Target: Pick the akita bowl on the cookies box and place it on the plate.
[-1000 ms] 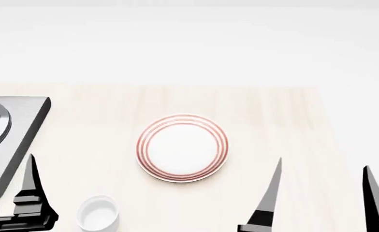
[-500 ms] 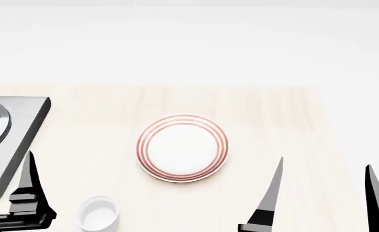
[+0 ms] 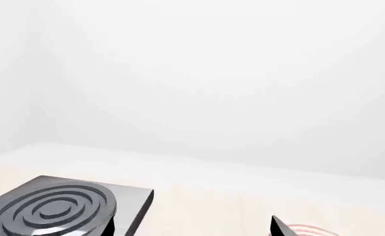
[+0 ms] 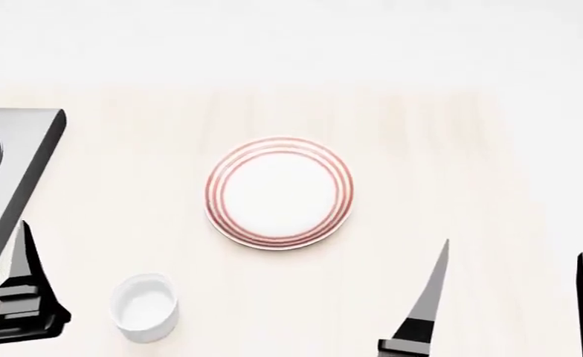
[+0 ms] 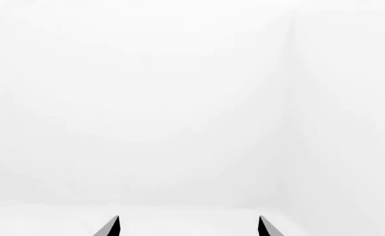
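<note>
Search step: bowl and box out of view.
Plate bare mid-table; right end effector spread wide, left unclear. Next: pan to find bowl.

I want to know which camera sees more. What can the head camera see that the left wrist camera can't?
Only the head view shows the small white cup, the whole plate and the right gripper, its fingers spread apart. Only the left wrist view shows the stove burner's full set of rings. Both show the stove burner, a bit of the red-ringed plate and the pale wooden table. Neither shows the akita bowl or cookies box.
</note>
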Tool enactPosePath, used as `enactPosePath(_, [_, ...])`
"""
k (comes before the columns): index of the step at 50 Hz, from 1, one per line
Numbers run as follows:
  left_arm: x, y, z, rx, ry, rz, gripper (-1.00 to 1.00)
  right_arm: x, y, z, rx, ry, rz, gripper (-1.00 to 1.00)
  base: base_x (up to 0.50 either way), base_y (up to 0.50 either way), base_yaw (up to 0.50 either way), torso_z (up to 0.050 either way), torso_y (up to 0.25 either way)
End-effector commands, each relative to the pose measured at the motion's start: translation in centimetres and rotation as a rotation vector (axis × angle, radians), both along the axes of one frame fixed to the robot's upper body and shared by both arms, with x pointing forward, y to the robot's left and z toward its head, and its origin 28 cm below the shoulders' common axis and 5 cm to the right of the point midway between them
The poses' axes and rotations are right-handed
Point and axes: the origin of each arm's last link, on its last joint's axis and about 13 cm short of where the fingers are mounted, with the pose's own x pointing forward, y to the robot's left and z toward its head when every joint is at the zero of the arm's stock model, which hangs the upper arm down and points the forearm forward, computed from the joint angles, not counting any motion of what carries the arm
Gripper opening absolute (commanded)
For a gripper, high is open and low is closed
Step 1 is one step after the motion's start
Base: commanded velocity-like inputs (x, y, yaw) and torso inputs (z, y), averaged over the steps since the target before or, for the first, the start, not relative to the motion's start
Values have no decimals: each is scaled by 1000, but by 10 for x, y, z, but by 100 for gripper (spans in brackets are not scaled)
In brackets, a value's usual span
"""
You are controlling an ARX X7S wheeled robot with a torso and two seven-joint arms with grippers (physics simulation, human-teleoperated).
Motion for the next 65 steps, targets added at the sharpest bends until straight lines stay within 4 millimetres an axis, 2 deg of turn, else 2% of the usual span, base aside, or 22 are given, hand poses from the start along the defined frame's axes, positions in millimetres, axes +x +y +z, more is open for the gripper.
enactPosePath(1, [0,2,2,3,-37,12,100,1,-3,0,-13,9,-5,100,0,0,0,14,-250])
enactPosePath(33, [0,2,0,21,-31,22,100,1,-3,0,-22,20,2,100,0,0,0,15,-250])
enactPosePath(43, [2,1,2,53,-4,44,100,3,-4,0,-11,50,20,100,0,0,0,0,-6])
enactPosePath(50, [5,3,13,81,34,-18,100,4,-7,12,-27,92,47,100,0,0,0,0,0])
enactPosePath(56, [11,6,37,96,22,-94,100,3,-8,25,-64,119,62,100,0,0,0,0,0])
enactPosePath(61, [17,5,47,122,-9,-120,100,4,-6,34,-112,148,121,100,0,0,0,0,0])
enactPosePath(65, [25,5,53,144,-3,-149,100,2,-6,50,-145,152,159,100,0,0,0,0,0])
